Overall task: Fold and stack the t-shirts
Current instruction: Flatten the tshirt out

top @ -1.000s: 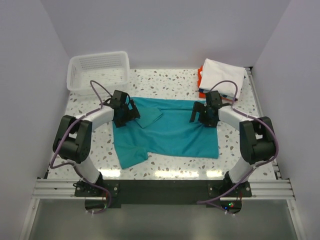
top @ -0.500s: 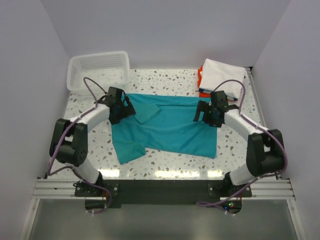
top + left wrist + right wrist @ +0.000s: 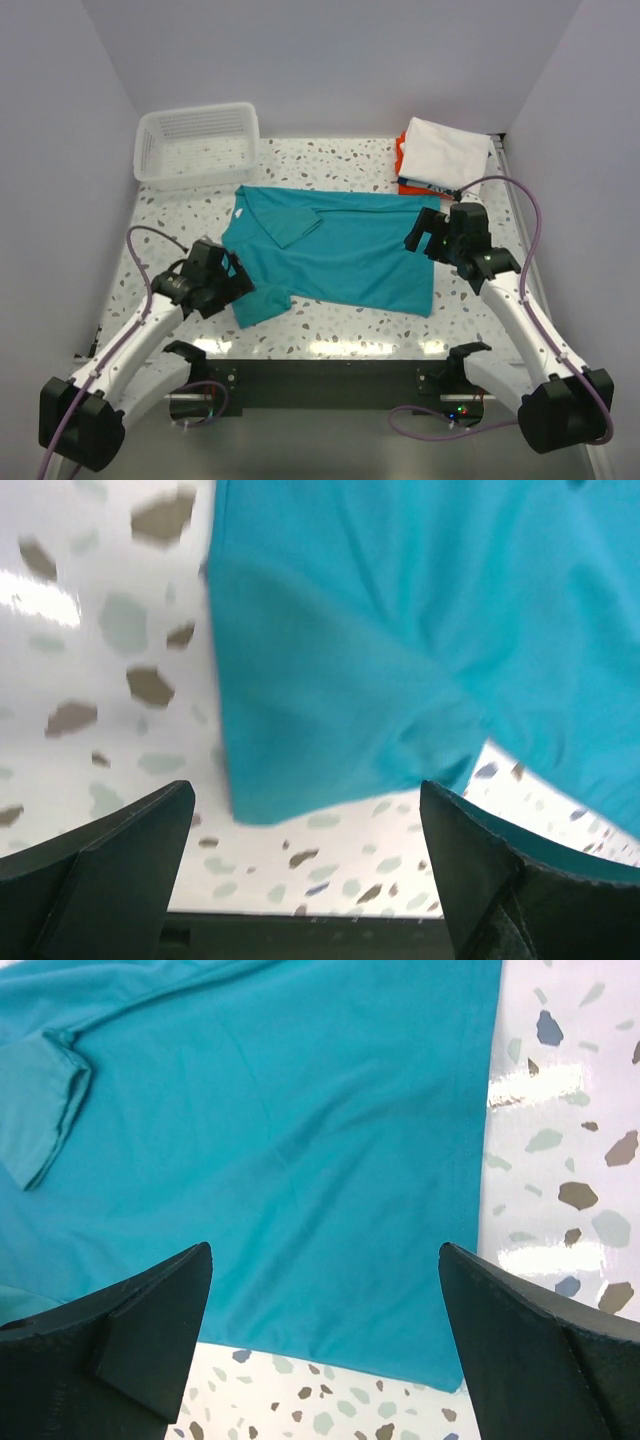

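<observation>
The spread t-shirt [image 3: 335,250] is plain teal; the folded t-shirt [image 3: 445,150] is white, with an orange t-shirt [image 3: 399,160] under it; the basket [image 3: 195,143] is white (slatted all over); the table [image 3: 330,160] is white, speckled grey and brown.

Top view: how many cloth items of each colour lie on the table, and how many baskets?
Teal t-shirt: 1
White t-shirt: 1
Orange t-shirt: 1
Dark-edged t-shirt: 1
White basket: 1
Total: 5
</observation>
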